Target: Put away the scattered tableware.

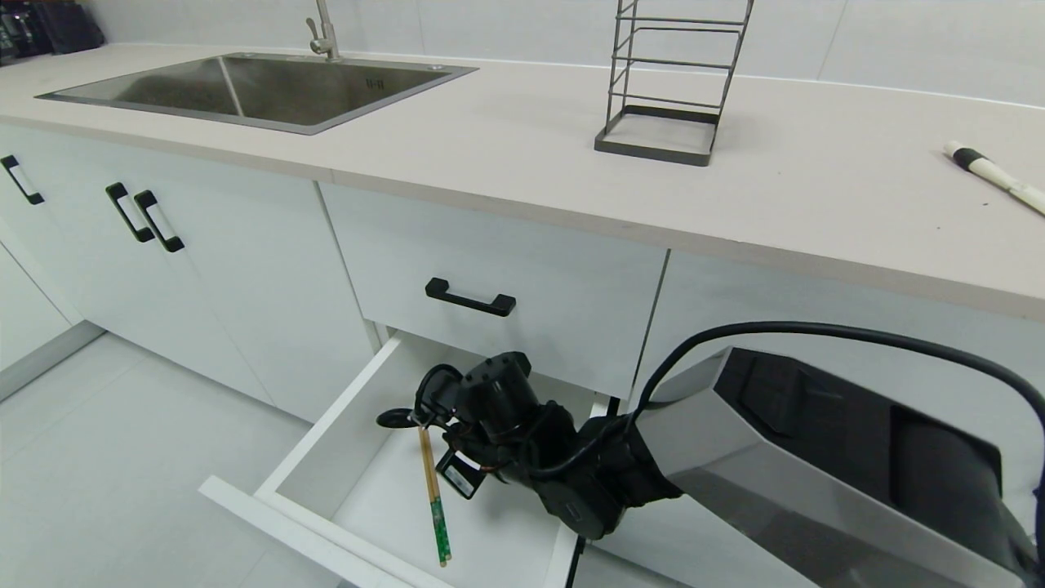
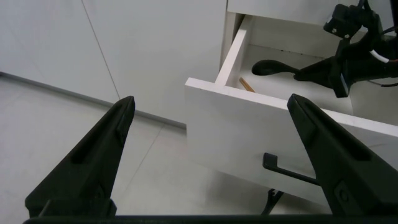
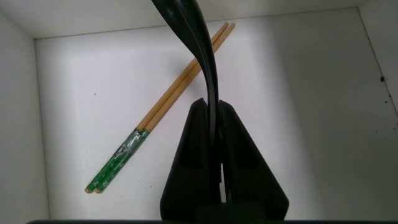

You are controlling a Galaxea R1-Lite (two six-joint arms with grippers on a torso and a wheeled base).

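Observation:
The lower drawer (image 1: 245, 496) stands pulled out. On its white floor lies a pair of wooden chopsticks (image 1: 433, 492) with green ends, also seen as chopsticks (image 3: 160, 109). My right gripper (image 1: 423, 411) is inside the drawer, shut on the handle of a black spoon (image 1: 394, 418); the spoon (image 3: 194, 38) hangs just above the chopsticks. From outside the drawer front (image 2: 249, 146), my left gripper (image 2: 210, 102) stands open and holds nothing, well above the floor. That view shows the spoon's bowl (image 2: 270, 66) and a chopstick tip (image 2: 246, 84).
Above is a closed drawer with a black handle (image 1: 469, 298). The counter carries a sink (image 1: 253, 86), a dark wire rack (image 1: 669, 82) and a white-and-black utensil (image 1: 992, 171) at the far right. Cabinet doors (image 1: 139, 220) stand to the left.

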